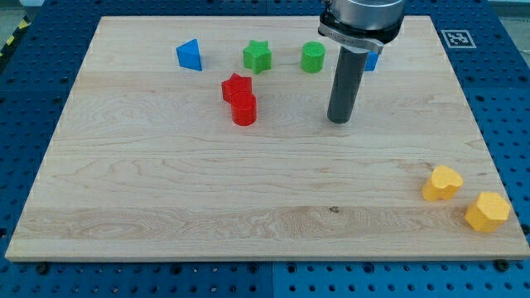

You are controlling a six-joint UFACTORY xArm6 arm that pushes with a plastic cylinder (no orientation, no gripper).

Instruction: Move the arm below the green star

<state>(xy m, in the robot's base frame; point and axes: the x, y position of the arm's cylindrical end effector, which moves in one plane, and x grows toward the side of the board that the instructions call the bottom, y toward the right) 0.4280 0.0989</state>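
My tip [339, 121], an upright rod grasping nothing, stands to the view's lower right of the green star [257, 56].

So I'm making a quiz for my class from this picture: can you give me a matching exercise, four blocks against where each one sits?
Blocks:
1. green star
2. red cylinder
3. blue triangle
4. yellow hexagon

Places:
A. far at the view's bottom right
B. touching the red star, just below it
C. leftmost block along the view's top
D. between the blue triangle and the green cylinder

My tip sits right of the red pair.

Pairs: 1-D, 2-B, 3-C, 4-A
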